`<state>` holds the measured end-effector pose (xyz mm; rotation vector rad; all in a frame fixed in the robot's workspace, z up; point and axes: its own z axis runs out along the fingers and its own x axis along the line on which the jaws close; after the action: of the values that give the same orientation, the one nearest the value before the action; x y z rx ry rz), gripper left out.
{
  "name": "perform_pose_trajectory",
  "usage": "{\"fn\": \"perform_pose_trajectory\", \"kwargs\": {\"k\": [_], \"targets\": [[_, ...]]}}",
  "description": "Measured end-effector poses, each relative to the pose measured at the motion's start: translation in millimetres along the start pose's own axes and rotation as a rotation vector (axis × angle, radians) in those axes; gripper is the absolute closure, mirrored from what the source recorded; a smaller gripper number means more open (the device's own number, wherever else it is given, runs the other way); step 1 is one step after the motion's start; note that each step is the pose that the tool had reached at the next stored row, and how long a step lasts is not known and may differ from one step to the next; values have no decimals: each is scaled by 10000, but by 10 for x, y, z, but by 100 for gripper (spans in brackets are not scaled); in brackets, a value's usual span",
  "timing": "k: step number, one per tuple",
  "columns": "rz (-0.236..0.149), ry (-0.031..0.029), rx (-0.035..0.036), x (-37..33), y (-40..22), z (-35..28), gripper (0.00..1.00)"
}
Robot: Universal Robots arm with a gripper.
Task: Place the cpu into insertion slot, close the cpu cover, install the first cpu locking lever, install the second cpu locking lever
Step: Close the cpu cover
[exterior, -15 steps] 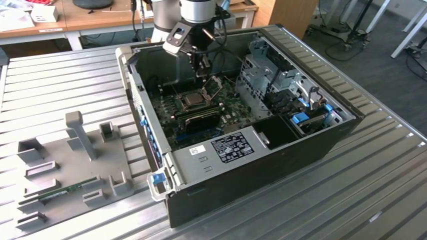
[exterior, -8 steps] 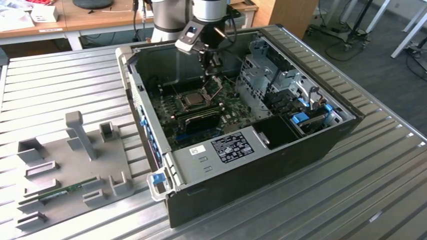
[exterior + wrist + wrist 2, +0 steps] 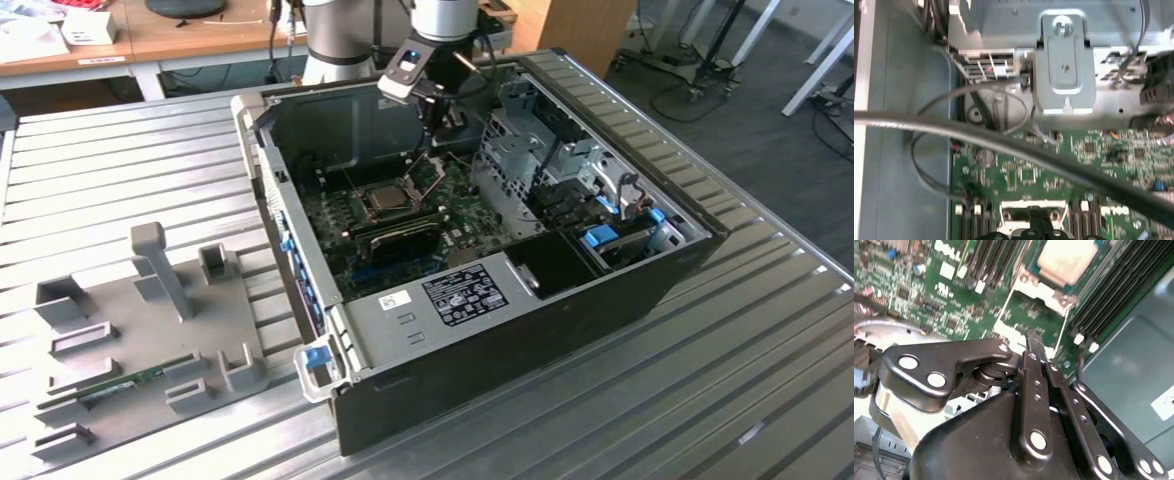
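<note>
Looking at the exterior view: the gripper [image 3: 437, 125] reaches down into the open computer case [image 3: 507, 370], tips low over the board beside the insertion slot [image 3: 355, 203]. The cpu [image 3: 388, 198] lies flat in the slot. The open cpu cover [image 3: 423, 160] appears to stand raised between slot and tips.

Second wrist view: the gripper [image 3: 1034, 342] has its fingers pressed together, no gap seen; whether they pinch anything I cannot tell. The raised cover's edge is just beside the tips. The cpu [image 3: 1066, 257] is seated, with the cpu cover [image 3: 1041, 290] standing open above it. The green circuit board [image 3: 929, 300] sits close under the tips, and memory slots [image 3: 1114, 285] flank the socket.

First wrist view: the gripper [image 3: 1040, 222] is at the cover's edge. A grey cable [image 3: 1004, 140] crosses in front of the camera.

Risks, as judged:
- The cpu cover could slip off the narrow tips and fall back open.
- Pressing too low would scrape board parts.
- The cable could snag on the wrist.
</note>
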<state>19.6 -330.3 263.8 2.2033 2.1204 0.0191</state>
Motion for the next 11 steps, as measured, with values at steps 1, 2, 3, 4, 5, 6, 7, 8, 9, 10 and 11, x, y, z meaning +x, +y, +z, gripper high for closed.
{"fn": "perform_pose_trajectory", "kwargs": {"k": [1, 2, 3, 4, 5, 6, 7, 8, 9, 10, 11], "targets": [[1, 1, 0, 1, 33, 3, 89], [-1, 1, 0, 3, 62, 5, 89], [0, 0, 0, 4, 90, 7, 89], [1, -1, 0, 5, 114, 8, 89], [0, 0, 0, 6, 138, 10, 89], [-1, 0, 0, 6, 159, 12, 89], [0, 0, 0, 7, 177, 13, 89], [1, 0, 0, 8, 193, 14, 89], [1, -1, 1, 8, 205, 15, 89], [0, -1, 0, 9, 210, 15, 89], [0, -1, 1, 9, 210, 15, 89]]}}
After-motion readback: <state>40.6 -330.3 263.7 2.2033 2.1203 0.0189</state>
